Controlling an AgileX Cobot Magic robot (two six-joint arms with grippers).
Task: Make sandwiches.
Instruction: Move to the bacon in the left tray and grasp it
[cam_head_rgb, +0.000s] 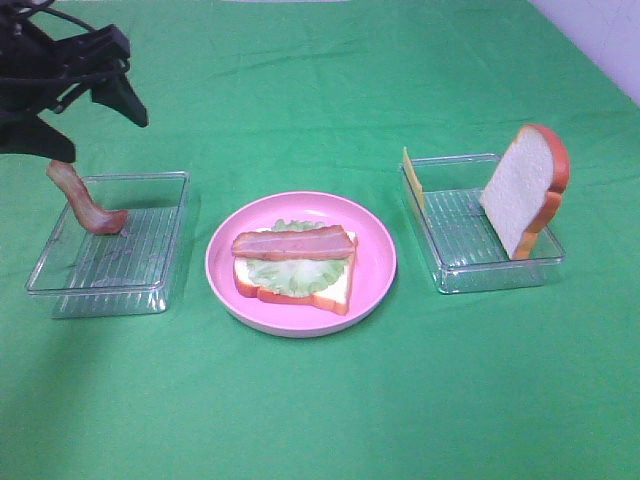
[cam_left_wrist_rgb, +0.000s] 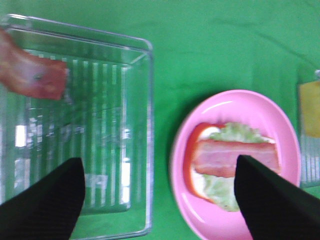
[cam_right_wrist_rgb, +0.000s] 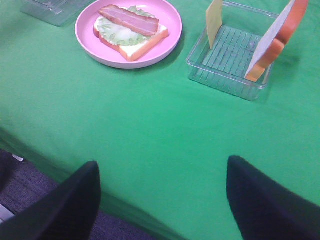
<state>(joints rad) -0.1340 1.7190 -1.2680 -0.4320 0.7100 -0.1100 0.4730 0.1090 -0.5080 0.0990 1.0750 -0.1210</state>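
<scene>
On the pink plate the open sandwich is a bread slice with green lettuce and one bacon strip on top. A second bacon strip leans up inside the left clear tray, directly below my left gripper, which hangs open and empty above the tray's back edge. The left wrist view shows that bacon and the sandwich beyond the spread fingers. My right gripper is open and empty over the table's near edge, well away from the sandwich.
The right clear tray holds a yellow cheese square leaning on its left wall and a white bread slice standing against its right wall. Green cloth covers the table. In the right wrist view the table edge drops off to the floor.
</scene>
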